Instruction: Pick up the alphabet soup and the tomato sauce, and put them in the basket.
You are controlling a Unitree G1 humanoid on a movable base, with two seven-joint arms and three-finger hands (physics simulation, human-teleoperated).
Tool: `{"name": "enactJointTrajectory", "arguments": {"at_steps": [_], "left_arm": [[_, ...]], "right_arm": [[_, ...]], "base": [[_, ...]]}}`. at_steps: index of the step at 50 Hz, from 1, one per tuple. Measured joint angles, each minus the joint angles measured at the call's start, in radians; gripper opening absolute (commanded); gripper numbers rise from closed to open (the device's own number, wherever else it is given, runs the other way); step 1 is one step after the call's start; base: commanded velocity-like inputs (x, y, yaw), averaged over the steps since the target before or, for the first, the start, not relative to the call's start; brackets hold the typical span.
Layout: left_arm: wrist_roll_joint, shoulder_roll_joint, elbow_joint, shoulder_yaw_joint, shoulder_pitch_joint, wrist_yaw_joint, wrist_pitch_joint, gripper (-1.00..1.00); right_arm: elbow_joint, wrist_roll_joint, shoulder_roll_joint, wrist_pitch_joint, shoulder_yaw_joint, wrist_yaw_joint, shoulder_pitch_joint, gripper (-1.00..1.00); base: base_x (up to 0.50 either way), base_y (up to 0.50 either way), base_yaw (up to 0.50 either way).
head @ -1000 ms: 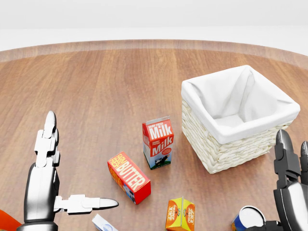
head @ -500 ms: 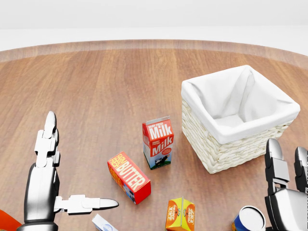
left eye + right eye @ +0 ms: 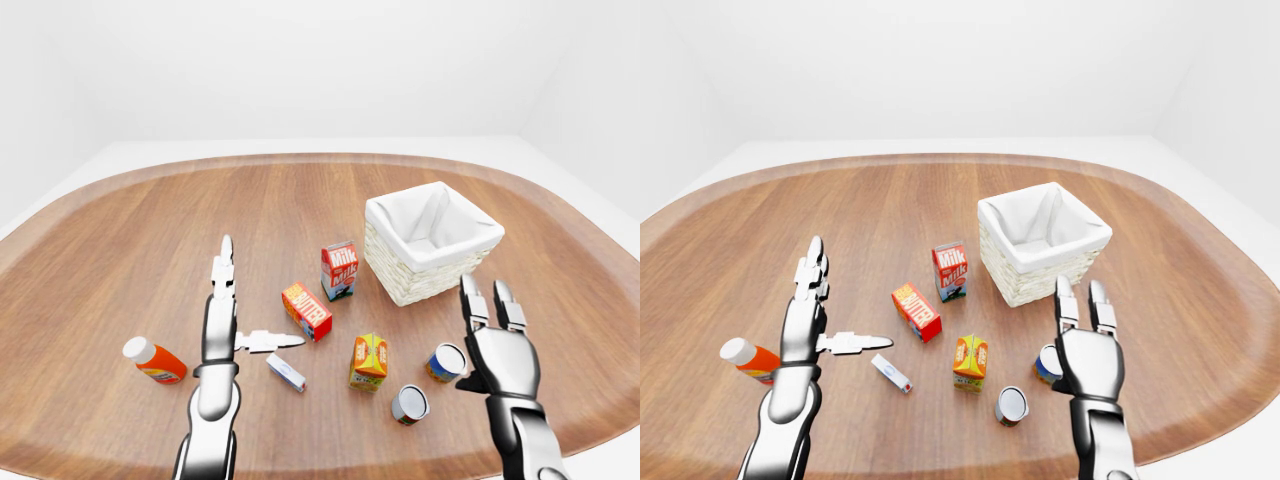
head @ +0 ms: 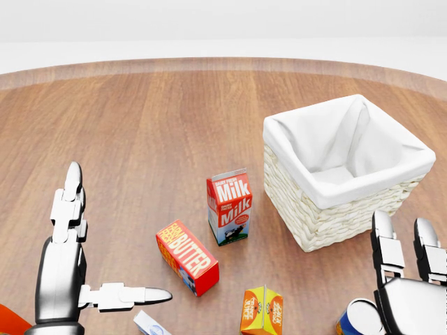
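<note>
The blue-and-orange alphabet soup can [image 3: 446, 361] stands on the wooden table, just left of my right hand [image 3: 484, 298]. That hand is open, fingers pointing up, and touches nothing. A tomato sauce can [image 3: 410, 404] with a reddish label stands lower left of the soup. The wicker basket [image 3: 405, 275] with a white liner sits above both cans, right of centre, with nothing showing inside it. On the left, my left hand [image 3: 258, 296] is open and flat with the thumb out to the right, holding nothing. In the head view only the soup can's top [image 4: 360, 317] shows at the bottom edge.
A milk carton [image 3: 339, 270] stands left of the basket, with a butter box [image 3: 307, 311] below it. An orange juice carton [image 3: 369, 361] is left of the cans. Below my left thumb lies a small white box [image 3: 286, 372]. A ketchup bottle [image 3: 155, 361] lies at far left.
In the head view my right hand has shifted left and slightly down, ending right beside the soup can. The left arm and all objects stayed still.
</note>
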Motion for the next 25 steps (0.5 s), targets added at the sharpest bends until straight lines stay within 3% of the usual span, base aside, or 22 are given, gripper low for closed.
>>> {"name": "enactJointTrajectory", "arguments": {"at_steps": [25], "left_arm": [[-0.003,0.000,-0.003,0.002,-0.005,-0.001,0.000,1.00]], "right_arm": [[0.115,-0.038,-0.041,0.000,0.034,-0.064,-0.032,1.00]], "base": [[0.00,0.00,0.00]]}}
